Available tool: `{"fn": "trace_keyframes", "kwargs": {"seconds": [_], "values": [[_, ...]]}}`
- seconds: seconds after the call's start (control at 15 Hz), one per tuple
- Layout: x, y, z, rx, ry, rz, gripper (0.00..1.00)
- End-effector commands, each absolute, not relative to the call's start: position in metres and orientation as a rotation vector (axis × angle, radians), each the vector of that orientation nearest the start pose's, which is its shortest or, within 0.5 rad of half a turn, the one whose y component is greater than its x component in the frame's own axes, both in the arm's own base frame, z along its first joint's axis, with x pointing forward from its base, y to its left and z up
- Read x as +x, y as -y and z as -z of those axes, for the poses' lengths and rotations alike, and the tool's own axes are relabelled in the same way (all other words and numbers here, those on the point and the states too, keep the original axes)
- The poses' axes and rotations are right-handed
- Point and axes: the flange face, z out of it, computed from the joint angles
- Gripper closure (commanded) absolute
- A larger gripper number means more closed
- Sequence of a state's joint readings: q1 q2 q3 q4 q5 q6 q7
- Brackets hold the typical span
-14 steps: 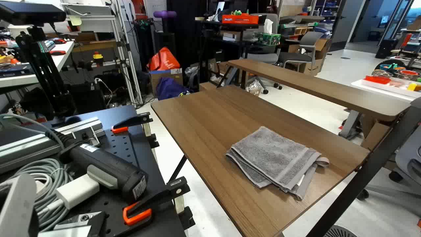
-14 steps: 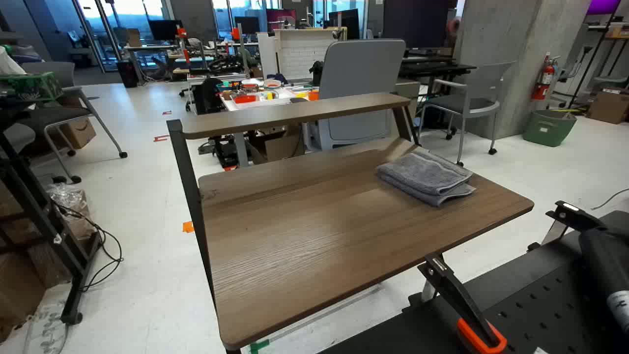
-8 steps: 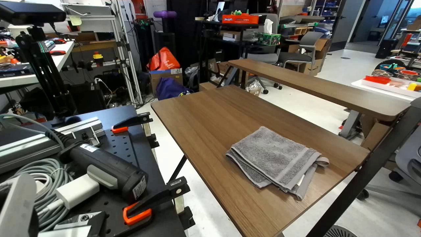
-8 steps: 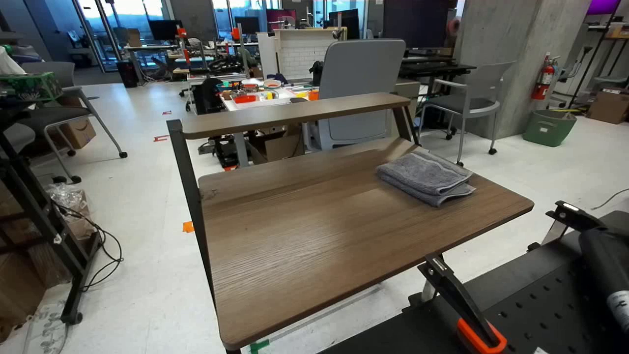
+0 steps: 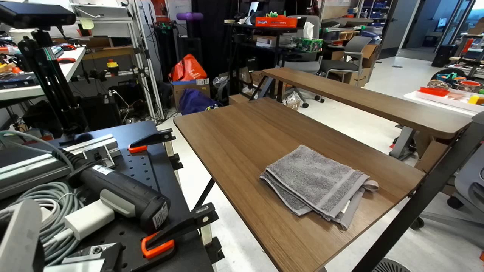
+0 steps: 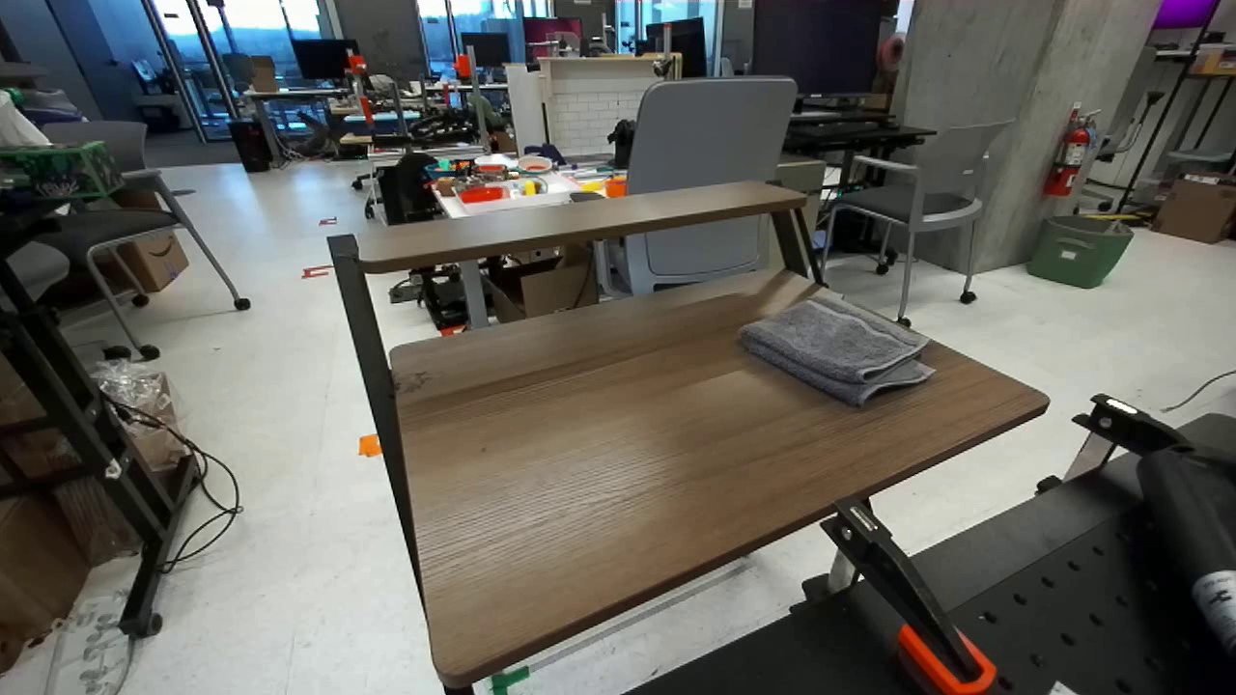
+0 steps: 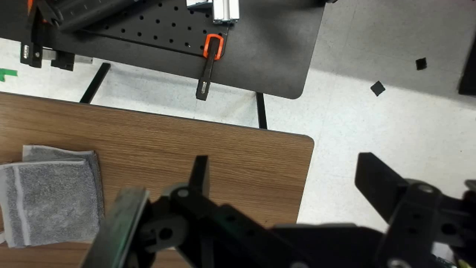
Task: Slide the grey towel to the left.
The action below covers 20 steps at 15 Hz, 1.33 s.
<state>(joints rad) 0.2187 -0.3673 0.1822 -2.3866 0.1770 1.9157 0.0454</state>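
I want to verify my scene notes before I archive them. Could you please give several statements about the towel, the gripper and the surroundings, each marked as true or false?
1. The grey towel lies folded on the wood-grain desk. True.
2. The towel is firmly grasped. False: the gripper is open, apart from the towel.
3. A green waste bin stands on the floor. True.
4. The towel hangs over the desk's edge. False: it lies wholly on the desk.
5. An orange-and-black clamp sits at the edge of the black table. True.
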Motion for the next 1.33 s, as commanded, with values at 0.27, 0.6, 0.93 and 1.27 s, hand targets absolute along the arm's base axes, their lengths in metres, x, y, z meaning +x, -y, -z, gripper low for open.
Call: {"fn": "trace_keyframes", "kwargs": {"seconds": [0.27,0.6,0.93,1.27], "values": [[0.43,-0.134,-0.431,-3.117,0.197,-0.043,0.0],[0.481,-0.065,-0.395,-3.141,-0.053,0.053,0.0],[0.515,0.005,-0.339,-3.101,-0.266,0.034,0.0],[0.545,0.044,-0.275,-3.101,-0.403,0.058,0.0]]}}
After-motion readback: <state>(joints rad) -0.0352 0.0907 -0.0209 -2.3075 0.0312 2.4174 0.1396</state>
